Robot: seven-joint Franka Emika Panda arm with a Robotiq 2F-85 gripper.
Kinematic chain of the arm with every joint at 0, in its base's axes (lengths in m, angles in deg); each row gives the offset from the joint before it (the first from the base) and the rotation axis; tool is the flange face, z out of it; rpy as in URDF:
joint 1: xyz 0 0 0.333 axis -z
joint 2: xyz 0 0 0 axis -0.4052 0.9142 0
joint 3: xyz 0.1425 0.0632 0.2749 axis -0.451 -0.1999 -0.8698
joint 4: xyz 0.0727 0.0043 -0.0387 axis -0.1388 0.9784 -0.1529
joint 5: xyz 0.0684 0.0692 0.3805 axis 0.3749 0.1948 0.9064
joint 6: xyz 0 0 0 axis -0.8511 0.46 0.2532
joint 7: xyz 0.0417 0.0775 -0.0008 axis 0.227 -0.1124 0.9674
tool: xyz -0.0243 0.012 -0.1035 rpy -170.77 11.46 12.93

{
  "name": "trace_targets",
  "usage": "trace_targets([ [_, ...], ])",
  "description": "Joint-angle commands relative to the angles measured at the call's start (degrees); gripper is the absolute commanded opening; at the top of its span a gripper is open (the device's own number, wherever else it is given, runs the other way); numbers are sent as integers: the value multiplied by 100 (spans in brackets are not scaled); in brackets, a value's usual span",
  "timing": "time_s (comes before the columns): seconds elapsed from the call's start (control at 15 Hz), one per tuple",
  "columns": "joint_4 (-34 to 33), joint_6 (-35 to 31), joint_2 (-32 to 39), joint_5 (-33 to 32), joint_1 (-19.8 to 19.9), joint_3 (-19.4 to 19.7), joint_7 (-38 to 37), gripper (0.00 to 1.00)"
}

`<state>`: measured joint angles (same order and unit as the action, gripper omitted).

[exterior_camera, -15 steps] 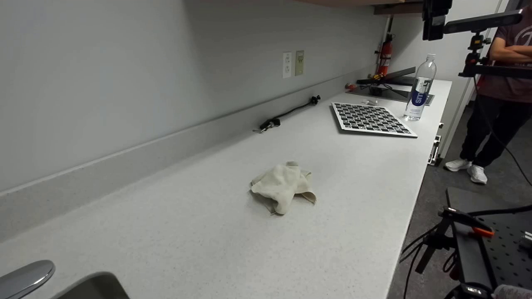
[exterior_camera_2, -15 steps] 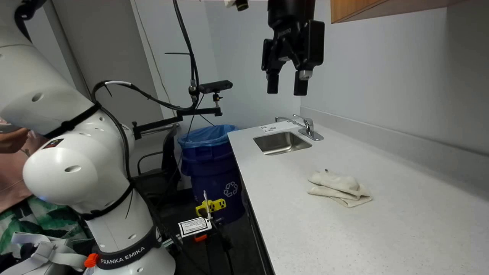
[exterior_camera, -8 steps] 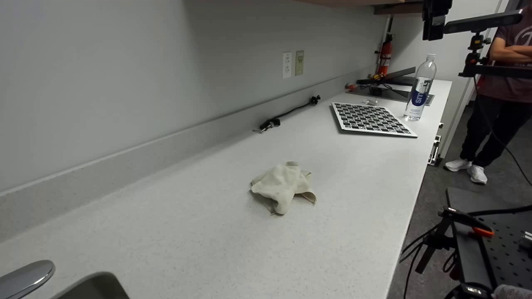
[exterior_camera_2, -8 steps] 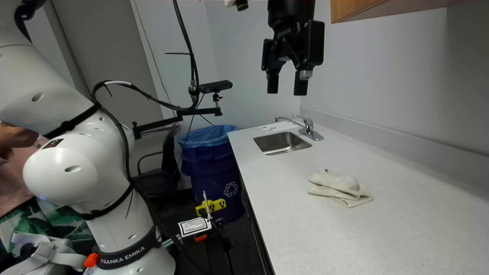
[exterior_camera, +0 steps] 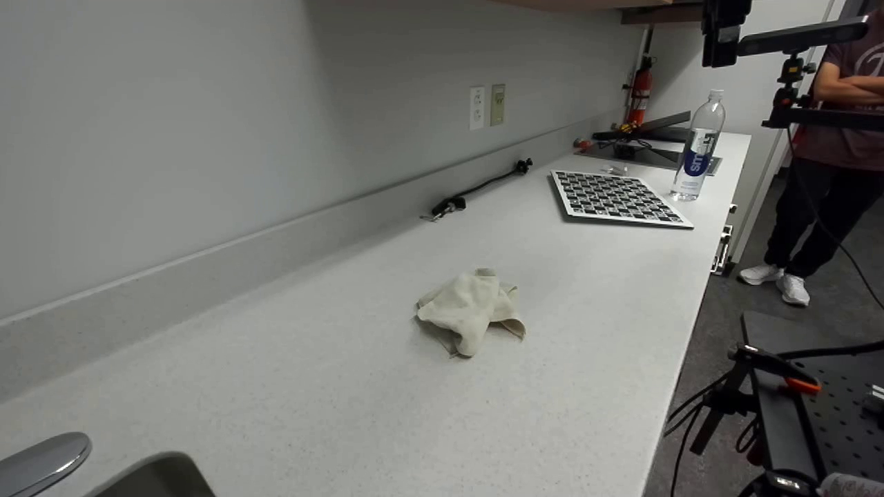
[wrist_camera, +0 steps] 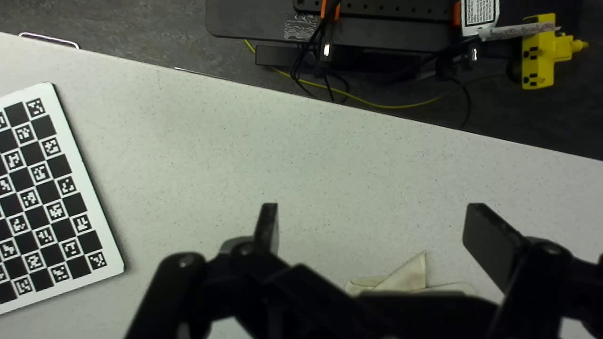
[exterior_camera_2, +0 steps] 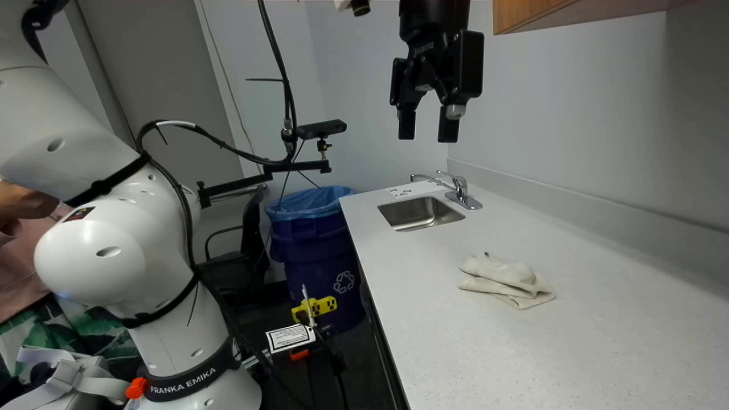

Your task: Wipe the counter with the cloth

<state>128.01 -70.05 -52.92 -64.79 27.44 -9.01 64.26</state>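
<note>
Pale wall (exterior_camera: 173, 159) behind, and along its foot a long speckled counter (exterior_camera_2: 569, 353). Toward nine o'clock in an exterior view, a white robot arm (exterior_camera_2: 119, 245); behind it at the same hour, part of a person (exterior_camera_2: 23, 256), with a forearm (exterior_camera_2: 25, 202) slightly shifted since a second ago. No other change to be found. Next in size, a checkered board (wrist_camera: 44, 202) resting on the counter, at nine o'clock in the wrist view. Then the gripper (exterior_camera_2: 426, 132), hanging high above the counter at one o'clock in an exterior view, with a wide gap between the fingers (exterior_camera_2: 448, 127) and nothing held, just as a second ago. Last the cloth (exterior_camera_2: 504, 279), lying crumpled on the counter at four o'clock in that view, at five o'clock from the gripper and well apart below, likewise unmoved. Suggests no progress over that second, and wiping not yet begun; would call next for a descent and a pinch on a raised fold. From the wrist, only a pale edge of cloth, seen beyond the finger gap around half past four, with more hidden by the gripper. In an exterior view, instead, spread flaps of cloth, but of the gripper perhaps just a dark shape (exterior_camera: 724, 34) at two o'clock, too cut off for judging any gap.
</note>
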Motion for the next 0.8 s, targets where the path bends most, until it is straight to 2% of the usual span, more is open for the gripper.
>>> trace_targets([
  [0.0, -16, 15, 7, 9, 25, -21, 9, 100],
  [0.73, 61, 11, 30, -52, 20, -39, 36, 100],
])
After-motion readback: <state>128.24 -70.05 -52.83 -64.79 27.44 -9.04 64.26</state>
